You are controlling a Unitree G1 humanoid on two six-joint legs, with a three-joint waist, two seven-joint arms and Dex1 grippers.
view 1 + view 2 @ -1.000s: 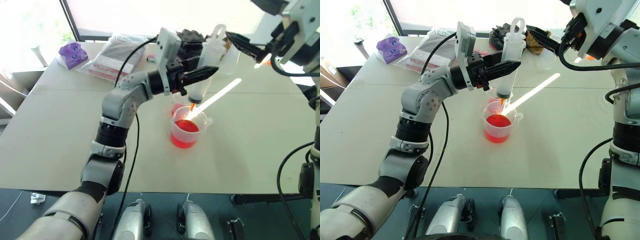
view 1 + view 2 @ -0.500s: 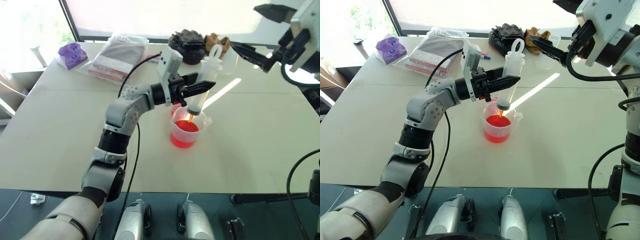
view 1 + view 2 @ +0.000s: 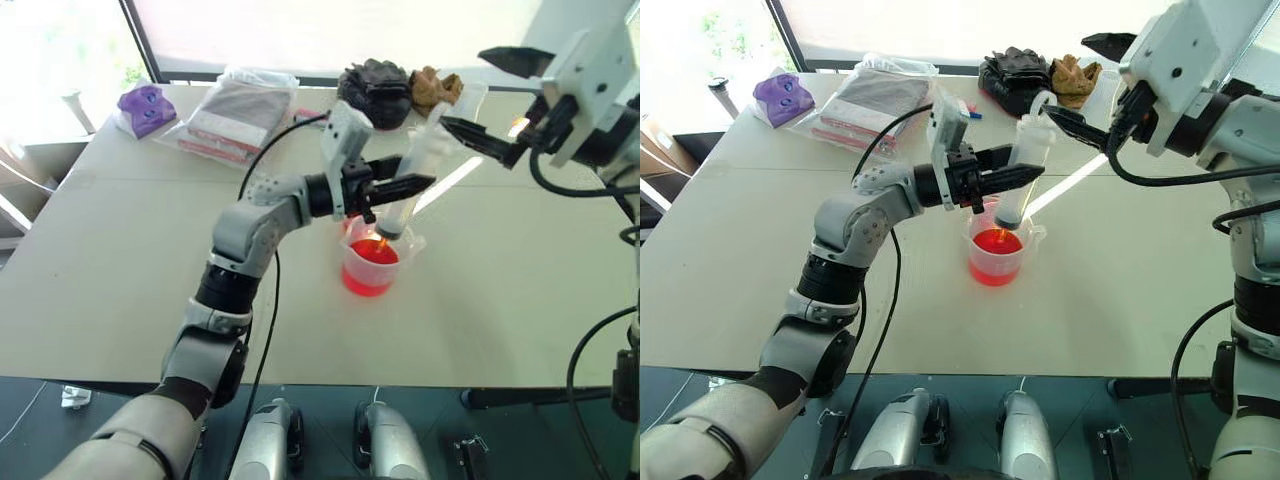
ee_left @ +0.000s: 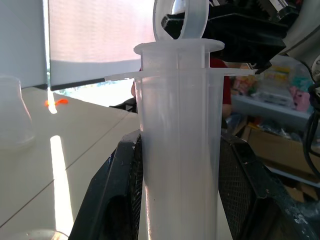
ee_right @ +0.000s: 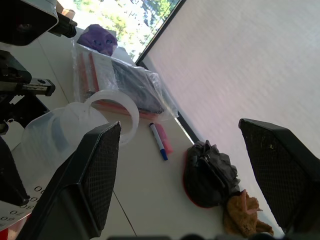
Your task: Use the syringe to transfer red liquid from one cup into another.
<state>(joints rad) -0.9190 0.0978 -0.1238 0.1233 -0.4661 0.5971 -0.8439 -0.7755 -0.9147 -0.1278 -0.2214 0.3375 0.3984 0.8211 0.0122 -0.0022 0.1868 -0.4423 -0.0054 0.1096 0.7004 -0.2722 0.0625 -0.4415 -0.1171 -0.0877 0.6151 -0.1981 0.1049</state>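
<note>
Table (image 3: 110,260), pale, seen from the head camera. Left gripper (image 3: 400,187) sits over the middle of it, fingers clamped on the barrel of the syringe (image 3: 1017,180). The syringe stands nearly upright, tilted a little with its top leaning to the right and far side. Orange-red tip points down into the mouth of the handled beaker (image 3: 369,265), just above the red liquid (image 3: 995,243); cannot tell whether the tip touches the surface. In the left wrist view the clear barrel (image 4: 180,150) fills the space between the two black fingers (image 4: 112,200), plunger ring at the top, plunger pushed well in.

Right gripper (image 3: 480,100) is up and to the right of the syringe, near its plunger end, jaws wide apart, holding nothing. Lower finger tip lies close beside the plunger ring; contact not clear. In the right wrist view the ring (image 5: 117,112) shows at the tip of the left-hand finger.

A smaller cup (image 3: 352,216) stands right behind the beaker, mostly hidden by the left gripper; a red tint shows at it.

Far side of table: plastic bag of packets (image 3: 235,115), a purple thing (image 3: 145,105) at far left, dark cloth (image 3: 375,85), tan cloth (image 3: 435,87). A pink-and-blue pen (image 5: 160,140) lies between bag and dark cloth. A strip of sunlight (image 3: 1070,180) crosses the table right of the beaker.
</note>
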